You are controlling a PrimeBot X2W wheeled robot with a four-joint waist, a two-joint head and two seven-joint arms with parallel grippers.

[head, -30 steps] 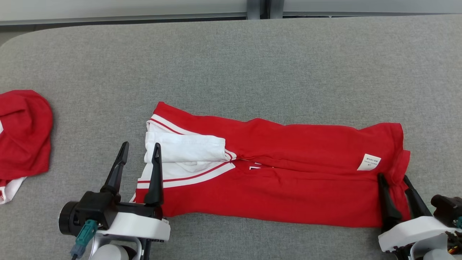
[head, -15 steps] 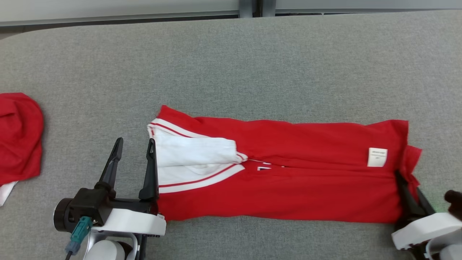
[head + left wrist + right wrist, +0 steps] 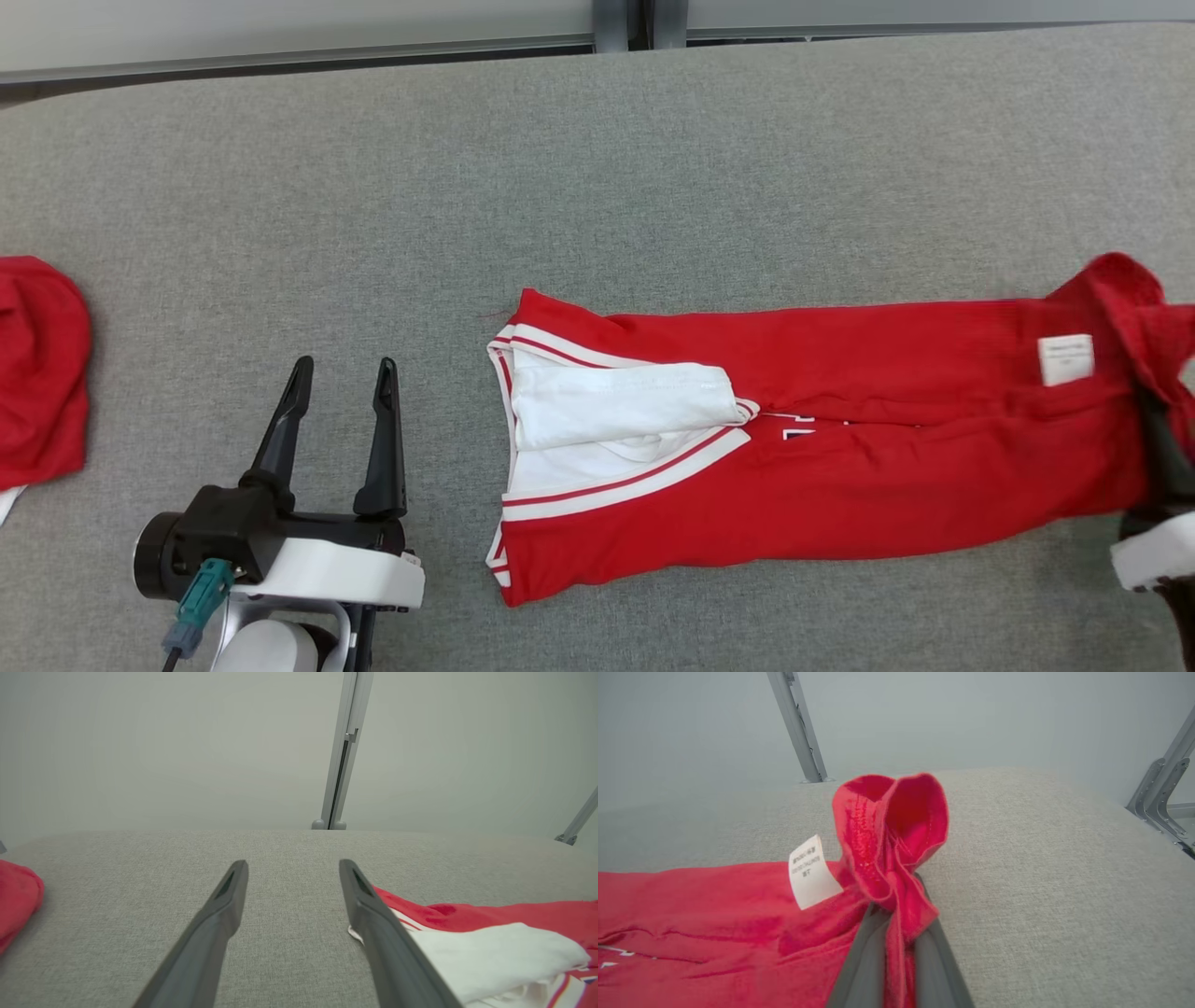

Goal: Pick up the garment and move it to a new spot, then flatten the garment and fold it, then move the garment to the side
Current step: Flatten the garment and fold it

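Cloth (image 3: pixel 42 373) well left of garment (image 3: pixel 868 467)

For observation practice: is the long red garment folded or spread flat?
Folded lengthwise: the red garment lies as a narrow strip, long edges meeting along the middle, white sleeve on top; the right gripper pinches one end.

Surfaces: red knit cloth garment (image 3: pixel 840 485) matt, soft, with white cloth trim. Its white sewn label (image 3: pixel 1065 359) is smooth. The grey woven fabric tabletop (image 3: pixel 597 187) is matt, coarse. The left gripper (image 3: pixel 341 369) fingers (image 3: pixel 210 933) are dark matt plastic. Upper centre, the pale metal post (image 3: pixel 343 751) is smooth.
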